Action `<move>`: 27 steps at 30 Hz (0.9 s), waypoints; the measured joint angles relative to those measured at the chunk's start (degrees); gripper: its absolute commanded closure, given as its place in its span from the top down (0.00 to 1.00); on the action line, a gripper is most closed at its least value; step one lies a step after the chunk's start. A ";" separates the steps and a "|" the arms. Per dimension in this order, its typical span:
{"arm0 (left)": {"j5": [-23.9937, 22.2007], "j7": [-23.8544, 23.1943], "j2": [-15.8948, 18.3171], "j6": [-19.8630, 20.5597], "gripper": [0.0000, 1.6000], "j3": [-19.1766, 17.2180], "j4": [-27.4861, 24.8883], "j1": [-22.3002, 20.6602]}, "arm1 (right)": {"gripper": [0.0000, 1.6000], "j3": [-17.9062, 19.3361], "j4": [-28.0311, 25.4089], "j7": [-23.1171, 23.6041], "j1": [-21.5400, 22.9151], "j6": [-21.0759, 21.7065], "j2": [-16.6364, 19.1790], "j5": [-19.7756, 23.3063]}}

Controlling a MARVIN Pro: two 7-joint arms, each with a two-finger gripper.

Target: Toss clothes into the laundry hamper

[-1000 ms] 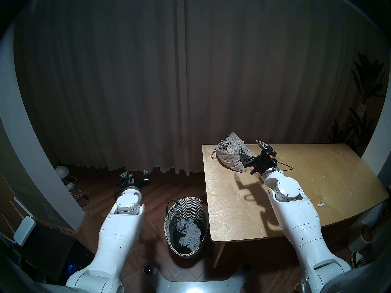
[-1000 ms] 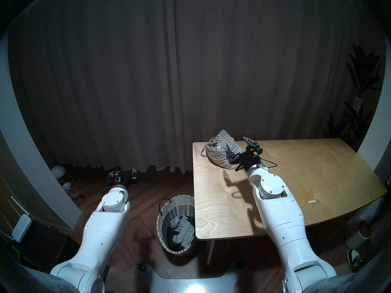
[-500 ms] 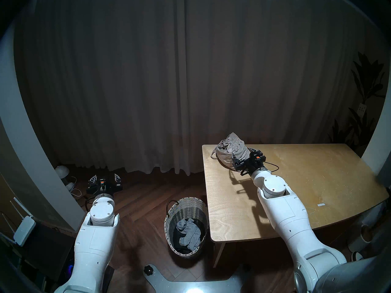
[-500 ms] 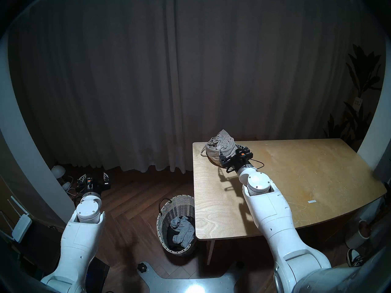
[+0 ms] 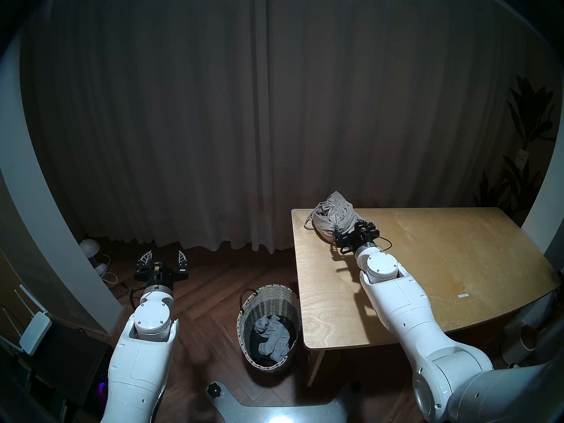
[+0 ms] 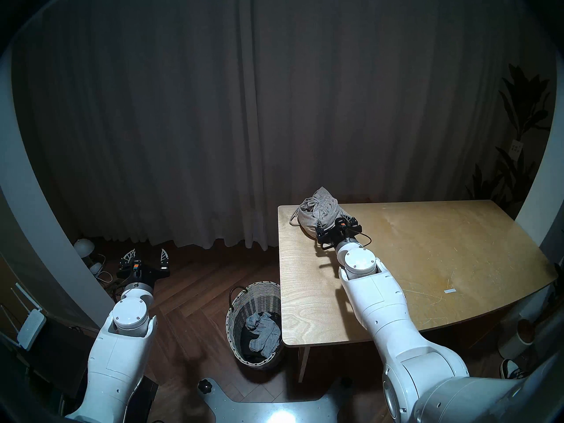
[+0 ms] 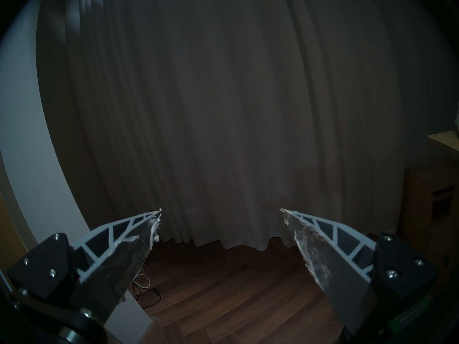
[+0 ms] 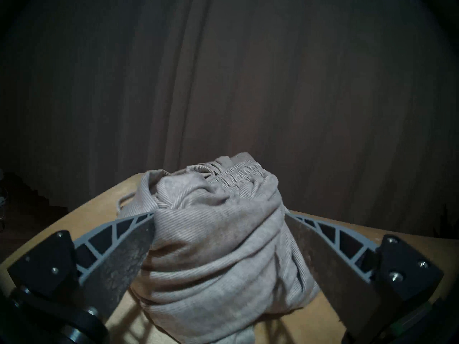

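Observation:
The beige-grey ribbed garment (image 5: 331, 218) (image 6: 317, 213) with a drawstring lies bunched at the far left corner of the wooden table (image 5: 442, 260). My right gripper (image 5: 345, 227) (image 6: 331, 222) is open around it; in the right wrist view the fingers (image 8: 131, 251) stand at its sides and the garment (image 8: 218, 256) fills the gap. The wicker hamper (image 5: 268, 294) (image 6: 258, 291) stands on the floor left of the table. It holds the heather-grey garment (image 5: 273, 338) (image 6: 264, 334) on top of a black one (image 5: 255, 347). My left gripper (image 5: 164, 254) (image 6: 147, 252) (image 7: 221, 210) is open and empty over the floor.
A dark curtain (image 5: 244, 123) hangs behind everything. A white lamp and cables (image 5: 89, 247) lie on the floor at far left, by a wall panel and a router (image 5: 35, 332). A plant (image 5: 525, 138) stands at far right. A shoe (image 6: 512, 375) sits by the table.
My right gripper moved forward and left around the beige-grey garment. My left arm swung left away from the hamper, then came slightly back right, gripper still open.

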 measured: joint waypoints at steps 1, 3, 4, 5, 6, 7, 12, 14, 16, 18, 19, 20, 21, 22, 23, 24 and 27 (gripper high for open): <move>0.00 -0.11 -0.01 0.09 1.00 0.07 -0.34 0.20 | 1.00 -0.07 -0.05 -0.39 -0.19 -0.20 -0.15 -0.12; 0.00 -0.61 -0.02 0.78 1.00 0.37 -1.83 1.03 | 1.00 -0.69 0.04 -2.05 -0.89 -0.90 -0.87 -0.73; 0.00 -0.84 -0.02 1.26 1.00 0.48 -2.59 1.39 | 1.00 -1.04 0.35 -2.78 -1.03 -1.13 -1.27 -1.04; 0.00 -1.12 0.03 1.95 1.00 0.58 -3.57 1.83 | 1.00 -1.53 1.01 -3.57 -1.05 -1.34 -1.85 -1.41; 0.00 -1.27 0.06 2.32 1.00 0.62 -4.05 2.04 | 1.00 -1.84 1.52 -4.02 -0.98 -1.43 -2.19 -1.63; 0.00 -1.47 0.11 2.82 1.00 0.65 -4.67 2.31 | 1.00 -2.29 2.25 -4.52 -0.84 -1.48 -2.66 -1.92; 0.00 -2.43 0.42 5.77 1.00 0.58 -8.40 3.75 | 1.00 -5.06 7.45 -6.62 1.43 -1.32 -5.18 -3.92; -0.03 -2.66 0.48 6.52 1.00 0.47 -9.36 4.11 | 1.00 -5.70 9.40 -7.23 2.43 -1.02 -5.89 -4.56; -0.15 -2.89 0.51 7.34 1.00 0.29 -10.31 4.56 | 1.00 -6.22 11.47 -8.05 3.70 -0.48 -6.60 -5.20; -0.25 -3.03 0.51 7.87 1.00 0.15 -10.87 4.87 | 1.00 -6.40 12.72 -8.62 4.66 -0.17 -7.01 -5.53; -0.29 -3.08 0.51 8.09 1.00 0.08 -11.08 5.01 | 1.00 -6.45 13.24 -8.84 5.08 -0.02 -7.18 -5.64; -0.46 -3.22 0.52 8.65 1.00 -0.11 -11.63 5.38 | 1.00 -6.50 14.71 -9.36 6.30 0.51 -7.63 -5.88; -0.60 -3.29 0.52 8.98 1.00 -0.23 -11.97 5.62 | 1.00 -6.50 15.57 -9.64 6.98 0.80 -7.88 -5.99; -0.69 -3.32 0.52 9.18 1.00 -0.30 -12.18 5.76 | 1.00 -6.50 16.16 -9.79 7.45 0.95 -8.01 -6.05; -0.77 -3.35 0.52 9.38 1.00 -0.37 -12.38 5.91 | 1.00 -6.50 16.75 -9.95 7.91 1.10 -8.15 -6.11; -1.01 -3.43 0.52 9.85 1.00 -0.56 -12.87 6.29 | 0.08 -6.49 18.29 -10.27 9.12 1.49 -8.44 -6.19; -1.49 -3.52 0.51 10.79 1.00 -0.98 -13.85 7.02 | 0.00 -6.23 21.40 -10.75 11.15 1.88 -8.83 -6.24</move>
